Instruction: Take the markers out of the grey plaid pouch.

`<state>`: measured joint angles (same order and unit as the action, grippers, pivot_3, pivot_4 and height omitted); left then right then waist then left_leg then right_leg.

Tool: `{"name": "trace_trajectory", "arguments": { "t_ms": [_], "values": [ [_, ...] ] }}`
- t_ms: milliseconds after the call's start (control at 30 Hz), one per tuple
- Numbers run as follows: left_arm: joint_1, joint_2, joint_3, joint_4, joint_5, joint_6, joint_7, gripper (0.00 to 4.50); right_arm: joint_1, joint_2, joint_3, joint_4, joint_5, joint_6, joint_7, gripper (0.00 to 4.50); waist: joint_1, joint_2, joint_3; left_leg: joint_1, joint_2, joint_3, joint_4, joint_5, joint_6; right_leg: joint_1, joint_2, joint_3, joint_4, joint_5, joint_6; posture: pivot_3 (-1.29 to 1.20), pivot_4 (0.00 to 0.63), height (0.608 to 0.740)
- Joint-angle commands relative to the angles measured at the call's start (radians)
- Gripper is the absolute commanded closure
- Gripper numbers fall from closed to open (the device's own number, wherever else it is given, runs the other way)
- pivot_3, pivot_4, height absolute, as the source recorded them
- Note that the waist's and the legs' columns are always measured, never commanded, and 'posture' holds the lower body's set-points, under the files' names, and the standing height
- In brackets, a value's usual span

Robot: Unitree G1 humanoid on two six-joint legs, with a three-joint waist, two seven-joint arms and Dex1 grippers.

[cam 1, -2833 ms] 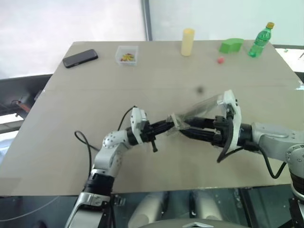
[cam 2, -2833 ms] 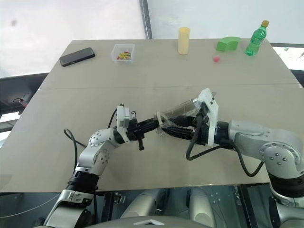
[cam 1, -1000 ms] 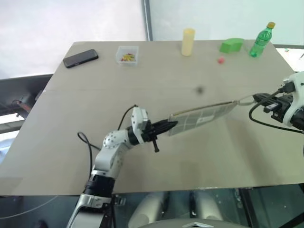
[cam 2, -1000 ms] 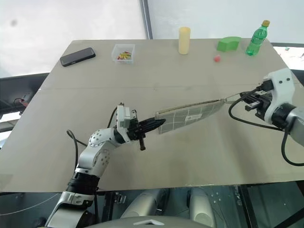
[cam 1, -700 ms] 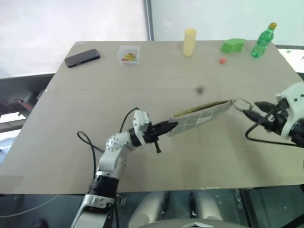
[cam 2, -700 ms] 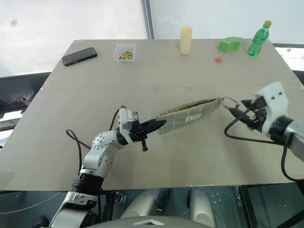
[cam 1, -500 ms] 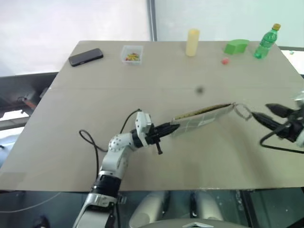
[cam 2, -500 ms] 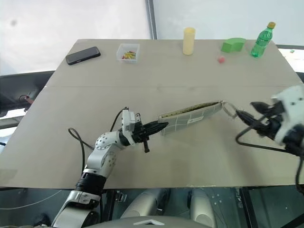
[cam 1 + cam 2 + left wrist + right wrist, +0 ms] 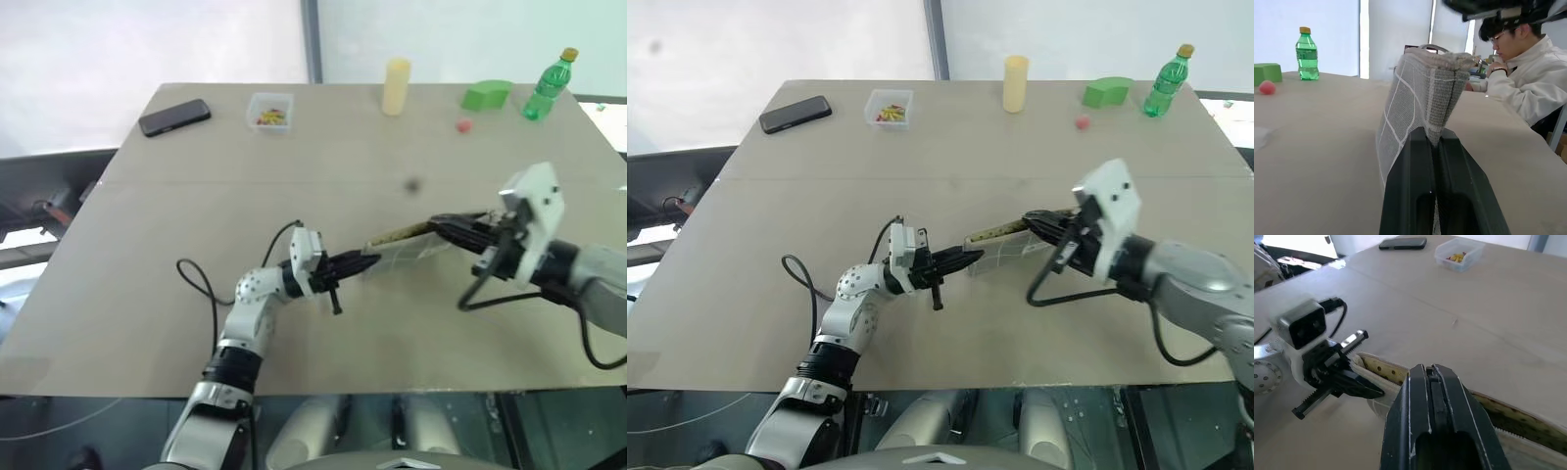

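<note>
Grey plaid fabric pouch (image 9: pixel 404 243) mid-frame, left gripper (image 9: pixel 361 262) clamped on its end, right gripper (image 9: pixel 441 226) shut at the mouth; next reach in for markers

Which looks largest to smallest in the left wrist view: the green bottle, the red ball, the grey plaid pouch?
1. grey plaid pouch, though it is nearest the camera
2. green bottle
3. red ball

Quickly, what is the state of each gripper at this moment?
Left gripper: shut on the grey plaid pouch, at one end.
Right gripper: shut, over the pouch's open edge; whether it holds anything cannot be told.
</note>
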<state>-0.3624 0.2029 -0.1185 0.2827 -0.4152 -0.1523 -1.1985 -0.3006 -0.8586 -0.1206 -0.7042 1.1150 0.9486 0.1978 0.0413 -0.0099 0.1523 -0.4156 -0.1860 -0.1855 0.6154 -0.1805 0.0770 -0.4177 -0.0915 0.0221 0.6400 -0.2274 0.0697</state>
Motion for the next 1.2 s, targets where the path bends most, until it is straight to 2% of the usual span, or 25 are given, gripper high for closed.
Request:
{"name": "trace_trajectory", "arguments": {
  "t_ms": [33, 167, 300, 433, 633, 767, 867, 967, 1033, 1200],
  "values": [
    [0.039, -0.007, -0.003, -0.098, -0.058, 0.024, -0.03, 4.5, -0.012, -0.032, 0.044, -0.001, -0.089, 0.005, 0.052, 4.44, -0.001, 0.0, 0.0, 0.0, 0.0, 0.0, 0.0, 0.0, 0.0, 0.0, 0.0, 0.0, 0.0, 0.0, 0.0, 0.0, 0.15, 0.74],
    [0.08, -0.009, -0.006, -0.145, -0.076, 0.039, -0.036, 4.5, -0.012, -0.069, 0.06, 0.003, -0.109, 0.034, 0.114, 4.44, -0.001, 0.0, 0.0, 0.0, 0.0, 0.0, 0.0, -0.001, 0.001, 0.0, 0.0, 0.0, 0.0, 0.0, 0.0, 0.0, 0.15, 0.74],
    [0.09, -0.008, -0.01, -0.145, -0.081, 0.029, -0.061, 4.5, -0.007, -0.138, 0.19, 0.031, -0.276, 0.021, 0.198, 4.44, -0.001, 0.0, 0.0, 0.001, 0.0, 0.0, 0.001, -0.001, 0.001, 0.0, 0.0, 0.0, 0.001, 0.0, 0.0, 0.0, 0.15, 0.74],
    [0.068, -0.016, -0.012, -0.127, -0.118, 0.082, -0.104, 4.5, -0.074, -0.168, 0.266, 0.052, -0.337, 0.032, 0.312, 4.44, -0.003, 0.001, 0.0, 0.001, 0.0, 0.001, 0.001, -0.001, 0.001, 0.0, 0.0, 0.0, 0.001, 0.0, 0.0, 0.0, 0.15, 0.74],
    [0.026, -0.01, 0.018, -0.19, -0.303, 0.393, -0.109, 4.5, -0.135, -0.271, 0.075, -0.044, -0.119, 0.149, 0.431, 4.44, -0.001, 0.001, 0.001, 0.0, 0.0, -0.002, 0.001, -0.001, 0.002, 0.0, 0.0, -0.003, 0.0, 0.0, 0.001, 0.0, 0.15, 0.74],
    [0.017, 0.042, 0.024, -0.189, -0.35, 0.548, -0.121, 4.5, -0.16, -0.28, 0.092, -0.055, -0.156, 0.154, 0.426, 4.44, -0.006, 0.001, 0.001, 0.0, 0.0, -0.002, 0.001, -0.001, 0.002, 0.0, 0.0, -0.003, 0.0, 0.0, 0.001, 0.0, 0.15, 0.74],
    [0.021, 0.048, 0.014, -0.123, -0.268, 0.464, -0.131, 4.5, -0.107, -0.259, 0.276, -0.038, -0.372, 0.067, 0.397, 4.44, -0.005, 0.001, 0.001, 0.0, 0.0, -0.001, 0.001, -0.001, 0.002, 0.0, 0.0, -0.002, 0.0, 0.0, 0.001, 0.0, 0.15, 0.74],
    [0.027, 0.042, 0.006, -0.096, -0.207, 0.387, -0.129, 4.5, -0.039, -0.257, 0.398, -0.036, -0.523, -0.033, 0.425, 4.44, -0.001, 0.001, 0.001, 0.0, 0.0, 0.0, 0.001, -0.001, 0.002, 0.0, 0.0, -0.001, 0.0, 0.0, 0.0, 0.0, 0.15, 0.74],
    [0.033, 0.035, 0.01, -0.092, -0.185, 0.355, -0.121, 4.5, -0.007, -0.26, 0.423, -0.049, -0.569, -0.075, 0.45, 4.44, -0.001, 0.001, 0.001, 0.0, 0.0, 0.0, 0.001, -0.001, 0.001, 0.0, -0.001, 0.0, 0.0, 0.0, 0.0, 0.0, 0.15, 0.74],
    [0.081, 0.038, -0.008, -0.099, -0.108, 0.242, -0.124, 4.5, 0.038, -0.189, 0.386, -0.039, -0.588, -0.142, 0.47, 4.44, -0.003, 0.0, 0.0, 0.0, 0.0, 0.001, 0.001, -0.001, 0.002, 0.0, -0.001, 0.001, 0.0, 0.0, 0.0, 0.0, 0.15, 0.74]
  ]
}}
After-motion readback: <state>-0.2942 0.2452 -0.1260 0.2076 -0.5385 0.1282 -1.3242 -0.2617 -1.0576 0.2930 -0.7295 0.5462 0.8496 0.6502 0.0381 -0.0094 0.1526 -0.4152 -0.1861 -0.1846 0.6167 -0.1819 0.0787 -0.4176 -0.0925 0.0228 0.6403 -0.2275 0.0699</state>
